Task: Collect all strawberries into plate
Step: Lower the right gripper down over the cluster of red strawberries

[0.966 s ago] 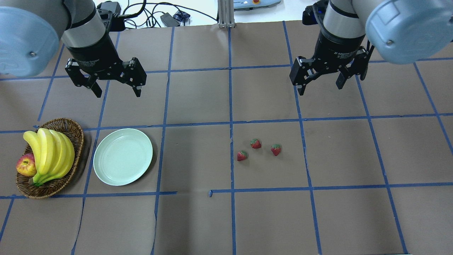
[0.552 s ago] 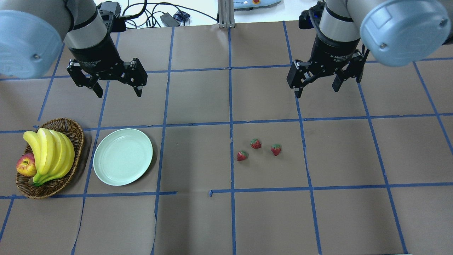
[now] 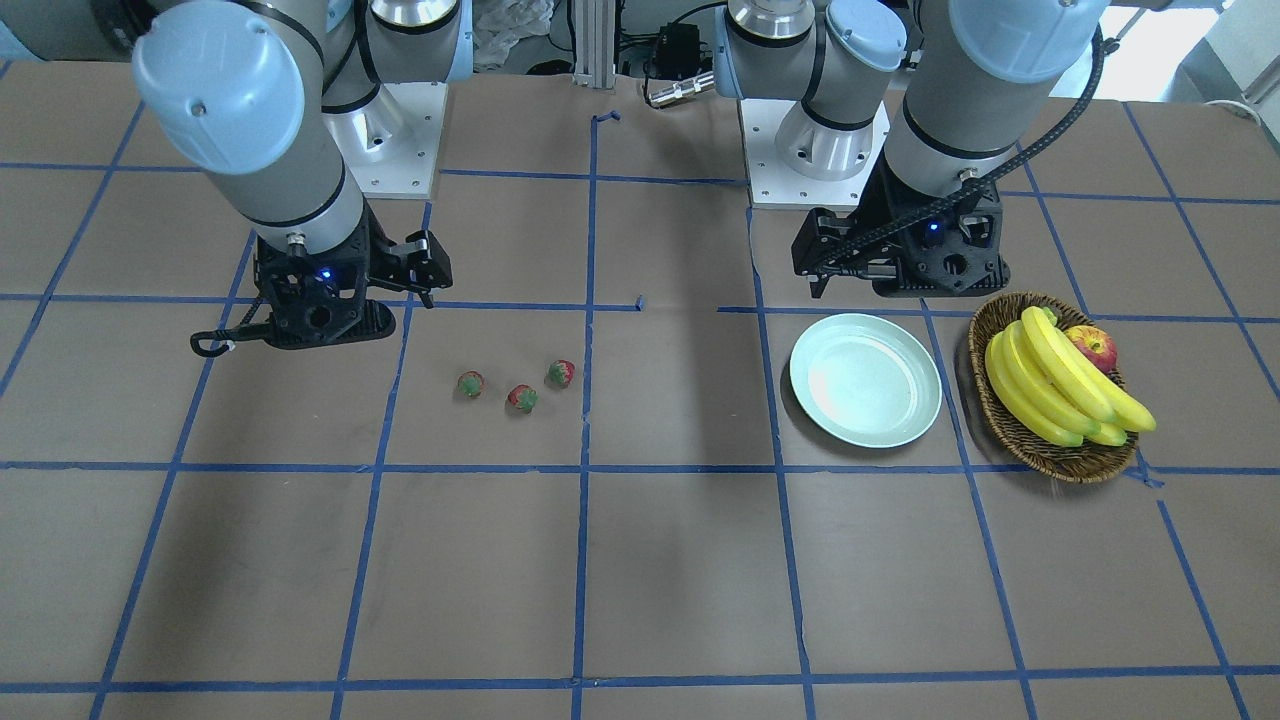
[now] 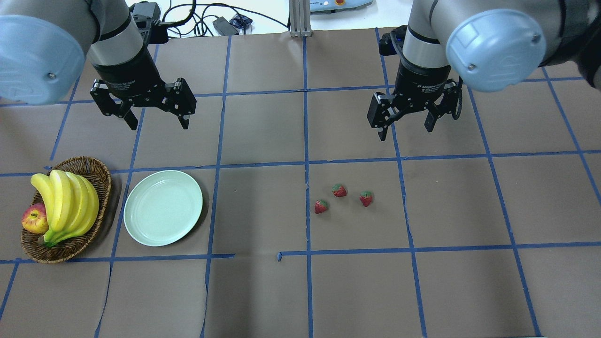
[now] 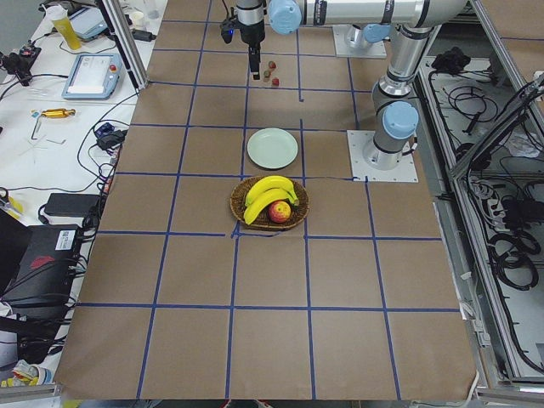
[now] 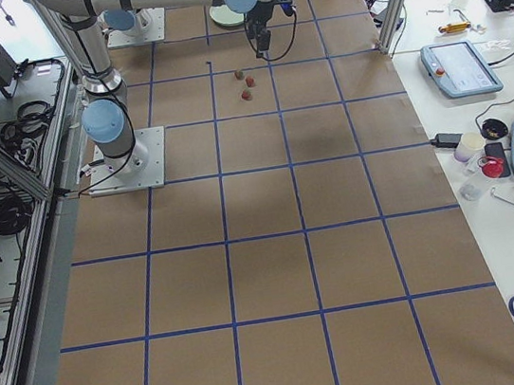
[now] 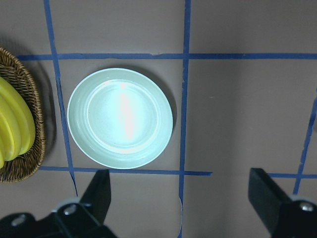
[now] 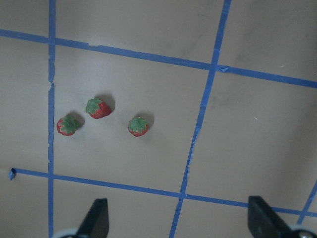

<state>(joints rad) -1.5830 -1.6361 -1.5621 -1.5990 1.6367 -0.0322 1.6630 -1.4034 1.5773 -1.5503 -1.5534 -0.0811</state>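
Observation:
Three strawberries [image 4: 321,206] [image 4: 339,190] [image 4: 366,198] lie close together on the brown table, right of centre; the right wrist view shows them as well [image 8: 98,108]. The mint-green plate [image 4: 163,208] sits to the left with nothing on it, and the left wrist view looks straight down on this plate [image 7: 120,118]. My right gripper [image 4: 405,131] hangs open above the table, behind the berries and slightly to their right. Behind the plate, my left gripper [image 4: 157,123] is open too. Neither holds anything.
A wicker basket [image 4: 101,173] with bananas [image 4: 70,202] and a red-yellow apple [image 4: 34,219] stands just left of the plate. Cables [image 4: 197,19] and a metal post [image 4: 299,19] lie past the table's far edge. Blue tape lines grid the table.
My right arm has swung left, bringing its open gripper closer to the strawberries. The left gripper has barely shifted. Berries and plate have not moved.

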